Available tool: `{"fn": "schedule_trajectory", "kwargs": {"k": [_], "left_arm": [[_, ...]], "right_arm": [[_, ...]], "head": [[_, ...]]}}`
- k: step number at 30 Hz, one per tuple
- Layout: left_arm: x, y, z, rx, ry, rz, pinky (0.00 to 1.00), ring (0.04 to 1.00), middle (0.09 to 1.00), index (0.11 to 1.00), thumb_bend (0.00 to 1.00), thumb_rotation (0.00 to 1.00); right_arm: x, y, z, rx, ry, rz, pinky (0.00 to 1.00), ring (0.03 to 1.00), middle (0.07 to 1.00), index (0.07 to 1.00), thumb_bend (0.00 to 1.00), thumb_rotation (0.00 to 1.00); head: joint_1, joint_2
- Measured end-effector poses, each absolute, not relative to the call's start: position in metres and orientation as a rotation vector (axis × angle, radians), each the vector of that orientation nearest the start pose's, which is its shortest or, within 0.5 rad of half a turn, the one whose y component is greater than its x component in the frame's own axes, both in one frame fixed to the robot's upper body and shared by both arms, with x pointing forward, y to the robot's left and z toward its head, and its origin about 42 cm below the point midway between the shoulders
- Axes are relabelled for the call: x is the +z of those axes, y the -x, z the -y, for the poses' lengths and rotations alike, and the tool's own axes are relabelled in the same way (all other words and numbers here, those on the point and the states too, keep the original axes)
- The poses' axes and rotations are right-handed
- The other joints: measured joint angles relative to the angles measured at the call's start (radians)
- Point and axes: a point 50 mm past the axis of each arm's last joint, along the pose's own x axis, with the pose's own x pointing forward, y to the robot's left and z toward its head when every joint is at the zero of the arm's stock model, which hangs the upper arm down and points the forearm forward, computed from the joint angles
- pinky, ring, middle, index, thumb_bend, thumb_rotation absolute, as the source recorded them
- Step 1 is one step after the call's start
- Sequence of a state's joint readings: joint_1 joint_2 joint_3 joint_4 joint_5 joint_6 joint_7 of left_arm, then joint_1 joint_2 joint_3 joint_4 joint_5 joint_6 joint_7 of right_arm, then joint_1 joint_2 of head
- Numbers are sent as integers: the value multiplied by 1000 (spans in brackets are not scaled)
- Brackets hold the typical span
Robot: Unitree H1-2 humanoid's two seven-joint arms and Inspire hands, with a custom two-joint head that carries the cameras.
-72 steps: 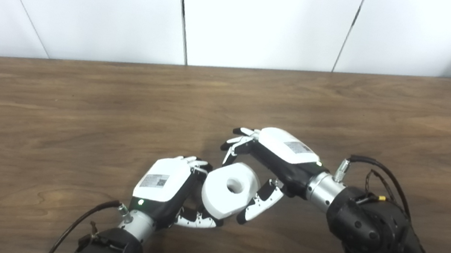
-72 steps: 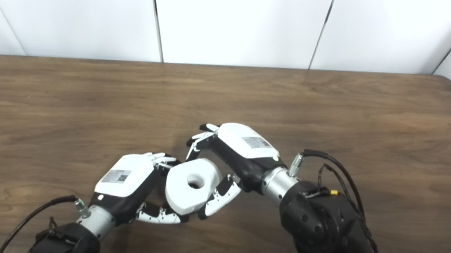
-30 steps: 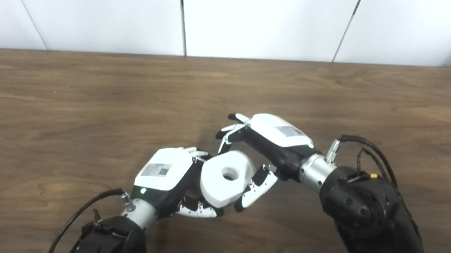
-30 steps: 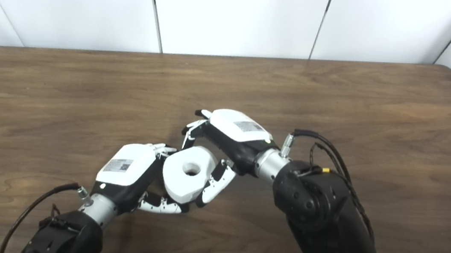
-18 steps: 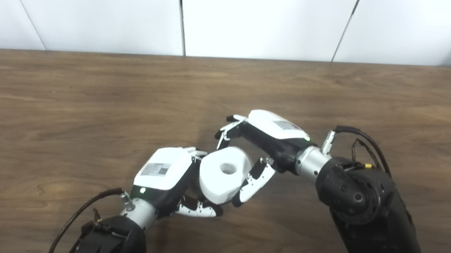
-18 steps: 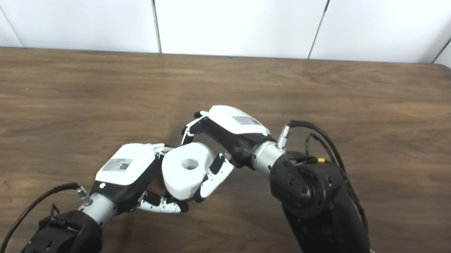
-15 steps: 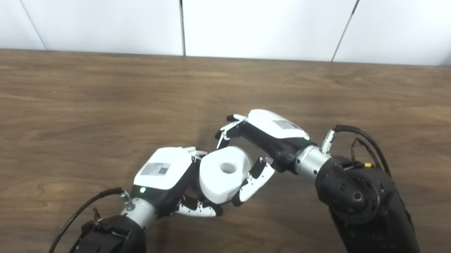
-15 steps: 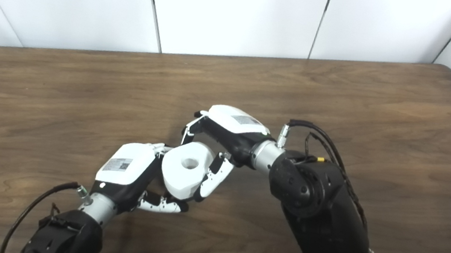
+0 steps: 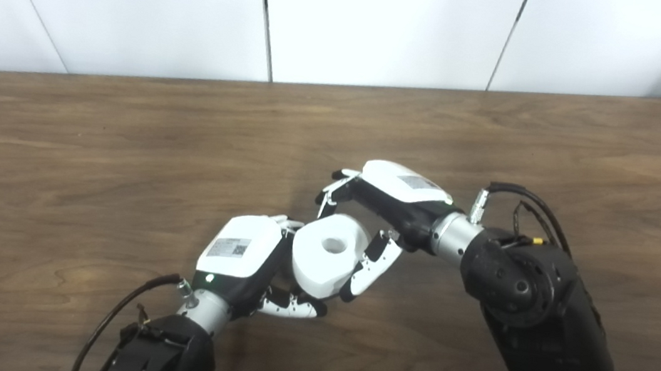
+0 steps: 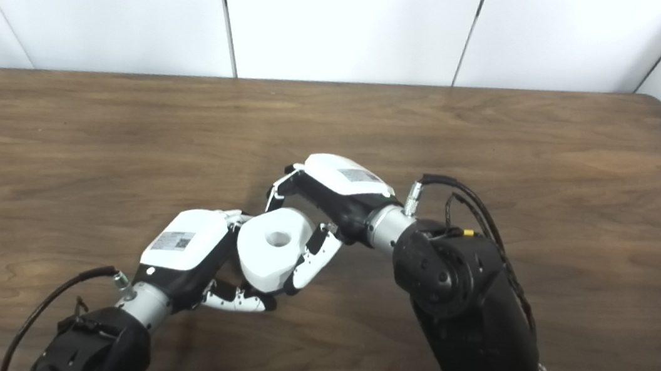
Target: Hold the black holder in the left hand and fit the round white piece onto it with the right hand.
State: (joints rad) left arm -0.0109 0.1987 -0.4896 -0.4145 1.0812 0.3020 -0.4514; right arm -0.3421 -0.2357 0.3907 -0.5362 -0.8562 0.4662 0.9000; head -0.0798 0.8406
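Apparently mid-fit: the right hand (image 9: pixel 366 228) pinches the round white piece (image 9: pixel 327 256) against the left hand (image 9: pixel 245 260), whose curled fingers hide the black holder; seating remains unconfirmed

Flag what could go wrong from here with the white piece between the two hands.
1. The black holder is hidden behind the round white piece, so alignment cannot be checked; pushing may jam.
2. The right hand pinches the piece only at its rim, fingers above and thumb below; it could tilt or slip.
3. If the left hand loosens, the piece could drop onto the table.
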Motion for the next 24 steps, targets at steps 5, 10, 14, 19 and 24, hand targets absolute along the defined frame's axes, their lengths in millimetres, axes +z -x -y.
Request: {"fn": "schedule_trajectory", "kwargs": {"k": [5,10,14,19,24], "left_arm": [[163,-244,-141,-499,-1213,82,890,888,833,493,508,69],[164,-244,-140,-506,-1213,81,884,882,833,493,508,69],[164,-244,-140,-505,-1216,82,880,878,833,493,508,69],[165,-245,-140,-505,-1221,83,878,874,835,493,508,69],[165,-245,-139,-505,-1221,83,878,871,834,493,508,68]], "right_arm": [[261,-301,141,727,1154,109,980,992,876,678,930,256],[257,-303,148,738,1216,85,952,1000,929,791,1000,312],[255,-301,144,774,1226,79,990,1000,947,817,1000,330],[253,-298,141,821,1235,61,1000,1000,961,828,1000,357],[254,-299,142,810,1253,53,1000,1000,956,829,1000,361]], "head": [[0,2],[2,0],[6,-3],[9,-6],[9,-9]]}}
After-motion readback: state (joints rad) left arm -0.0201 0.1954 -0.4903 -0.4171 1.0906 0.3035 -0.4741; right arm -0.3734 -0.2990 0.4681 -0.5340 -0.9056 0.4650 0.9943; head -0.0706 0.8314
